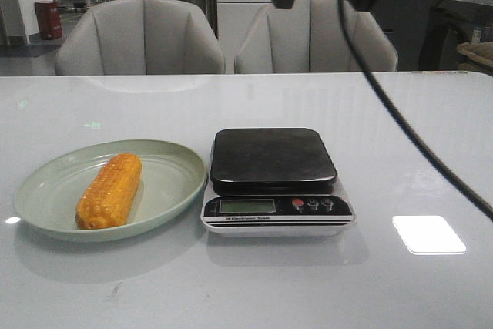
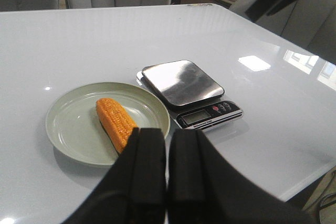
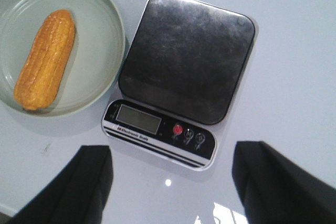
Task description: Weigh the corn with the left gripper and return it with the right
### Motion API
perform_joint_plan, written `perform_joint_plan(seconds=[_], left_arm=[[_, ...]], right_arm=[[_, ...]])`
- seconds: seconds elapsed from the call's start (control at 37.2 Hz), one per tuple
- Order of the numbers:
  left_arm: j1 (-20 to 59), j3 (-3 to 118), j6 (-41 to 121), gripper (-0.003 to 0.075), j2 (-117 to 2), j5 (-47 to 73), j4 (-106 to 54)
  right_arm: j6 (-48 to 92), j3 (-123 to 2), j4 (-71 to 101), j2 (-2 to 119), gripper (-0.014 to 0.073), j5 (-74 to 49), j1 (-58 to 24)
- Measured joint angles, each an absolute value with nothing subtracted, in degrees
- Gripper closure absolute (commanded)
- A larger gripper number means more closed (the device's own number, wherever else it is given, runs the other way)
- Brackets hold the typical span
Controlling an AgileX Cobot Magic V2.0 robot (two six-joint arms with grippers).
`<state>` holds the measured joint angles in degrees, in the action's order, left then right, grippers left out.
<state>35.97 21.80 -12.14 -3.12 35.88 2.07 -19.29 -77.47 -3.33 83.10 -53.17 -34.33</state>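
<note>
The left gripper (image 2: 167, 174) had its two black fingers (image 2: 147, 166) pressed together with only a thin seam between them, holding nothing and touching nothing. It hung above the table (image 1: 431, 136), raised well clear of it, looking down at an angle across the surface. Just beyond its fingertips lay the pale green plate (image 2: 68, 129), and on that plate the corn (image 2: 115, 123), lying flat on its side. The corn's near end showed right at the tips of the closed fingers in the left wrist view, though apart from them in height.

The right gripper (image 3: 173, 174) was spread wide, its fingers (image 3: 92, 182) far apart and nothing between them. It pointed almost straight down from well above the table. Below the gap between its fingers sat the scale (image 3: 178, 85), with the button and display edge nearest the fingertips and the black platform (image 3: 189, 56) bare beyond it. The plate (image 3: 107, 40) with the corn (image 3: 46, 59) lay off to one side of that gripper, just beside the scale.

In the front view the corn (image 1: 110, 190) rested on the plate (image 1: 173, 182), the scale (image 1: 277, 182) stood next to the plate, and two grey chairs (image 1: 139, 40) stood behind the table. A dark cable (image 1: 400, 125) hung across the table's right side.
</note>
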Motion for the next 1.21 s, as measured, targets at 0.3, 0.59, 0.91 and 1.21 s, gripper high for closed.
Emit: perform_joint_plan(seconds=[0.3, 0.59, 0.91, 1.21], left_arm=[[35.97, 21.80, -12.14, 0.0606, -3.12, 35.88, 2.07], [35.97, 21.80, -12.14, 0.0606, -3.12, 35.88, 2.07], [35.97, 21.80, -12.14, 0.0606, -3.12, 35.88, 2.07], [35.97, 21.80, -12.14, 0.0606, -3.12, 35.88, 2.07]], right_arm=[[-18.13, -51.69, -5.08, 57.34, 0.0019, -40.64, -34.33], [-17.69, -29.82, -7.83, 30.31, 0.0019, -31.03, -34.33], [-17.69, -11.05, -10.42, 3.03, 0.0021, -20.09, -34.33], [-17.69, -7.29, -10.90, 1.95, 0.0414, -14.20, -34.33]])
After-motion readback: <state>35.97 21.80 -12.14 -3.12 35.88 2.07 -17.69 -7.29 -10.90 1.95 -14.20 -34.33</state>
